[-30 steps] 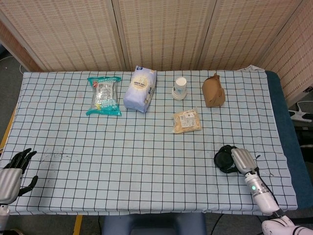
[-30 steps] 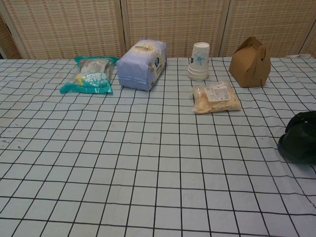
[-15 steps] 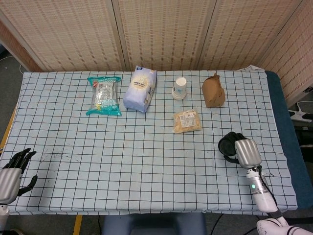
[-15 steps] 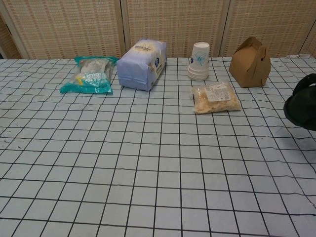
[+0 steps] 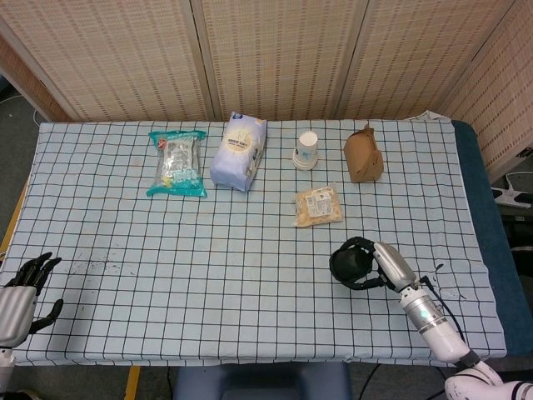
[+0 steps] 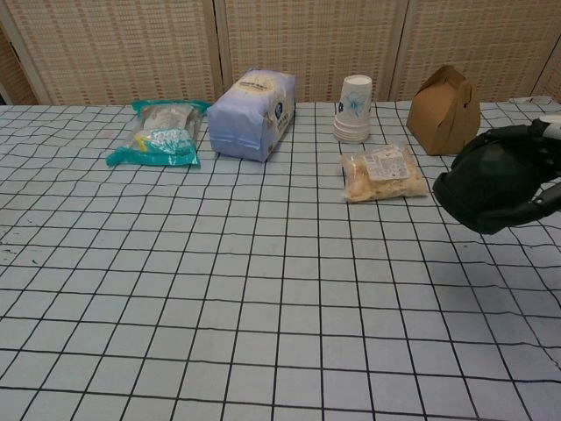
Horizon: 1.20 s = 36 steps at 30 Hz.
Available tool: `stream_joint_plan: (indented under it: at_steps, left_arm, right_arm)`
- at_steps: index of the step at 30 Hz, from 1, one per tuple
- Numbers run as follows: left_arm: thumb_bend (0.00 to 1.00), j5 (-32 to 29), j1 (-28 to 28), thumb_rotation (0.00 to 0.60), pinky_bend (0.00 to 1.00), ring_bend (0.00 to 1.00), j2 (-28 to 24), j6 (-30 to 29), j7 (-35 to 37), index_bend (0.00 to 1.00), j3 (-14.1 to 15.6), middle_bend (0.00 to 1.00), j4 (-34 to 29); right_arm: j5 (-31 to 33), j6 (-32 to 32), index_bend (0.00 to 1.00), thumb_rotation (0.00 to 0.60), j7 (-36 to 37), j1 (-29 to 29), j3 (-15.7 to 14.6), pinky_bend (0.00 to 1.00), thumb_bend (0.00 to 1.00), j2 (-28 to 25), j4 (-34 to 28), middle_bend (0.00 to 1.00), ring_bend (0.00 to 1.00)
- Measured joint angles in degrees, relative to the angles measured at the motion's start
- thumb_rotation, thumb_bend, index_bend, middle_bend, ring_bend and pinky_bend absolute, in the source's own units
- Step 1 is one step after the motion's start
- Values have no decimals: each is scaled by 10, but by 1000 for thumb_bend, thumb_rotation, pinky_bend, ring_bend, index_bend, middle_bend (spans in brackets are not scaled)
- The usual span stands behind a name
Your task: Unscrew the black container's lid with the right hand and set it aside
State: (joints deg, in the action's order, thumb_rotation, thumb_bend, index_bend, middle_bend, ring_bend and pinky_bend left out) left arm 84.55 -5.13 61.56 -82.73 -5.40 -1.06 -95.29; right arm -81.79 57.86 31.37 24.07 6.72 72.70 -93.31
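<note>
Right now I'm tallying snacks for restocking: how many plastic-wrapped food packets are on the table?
2. The teal packet lies far left beside the lavender bag; the clear yellowish packet lies below the paper cups. None seems hidden.

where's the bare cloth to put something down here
Free: the wide checked tablecloth between the left hand and right hand. Crowded: the far row, teal snack bag through brown paper box.

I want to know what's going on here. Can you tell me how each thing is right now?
Right hand: above the cloth, holding a round black thing.
Left hand: fingers apart, holding nothing.
Paper cups: stacked, upside down.
Brown box: closed, standing.
Blue bag: lying down.
Teal packet: flat.
Snack pouch: flat.
</note>
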Motion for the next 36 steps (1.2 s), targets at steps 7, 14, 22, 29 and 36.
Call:
stream_joint_plan:
  at_steps: [7,14,22,29,36]
  left_arm:
    - [386,0,0,600,401,86,0,2,-1,137,1,52,-1]
    - [387,-2,-1,600,402,86,-1,5,0,142,1,53,-2]
    - [386,-2,-1,600,404,86,-2,5,4,144,1,55,-2]
    - [386,-3,-1,600,405,86,-3,6,6,144,1,56,-2]
    - [387,-3,-2,600,406,86,-3,7,4,144,1,56,-2]
  right_arm:
    - [13,-5,540,600,36,7,-3,653,215,-6,5,509,473]
    - [46,28,547,600,-230,6,-10,654,215,20,22,514,479]
    - [30,104,553,600,-625,0,-29,656,215,78,85,517,484]
    - [11,110,549,600,-658,1,-43,657,215,93,100,517,485]
    - [-10,77,546,600,-381,13,-54,657,215,71,75,518,484]
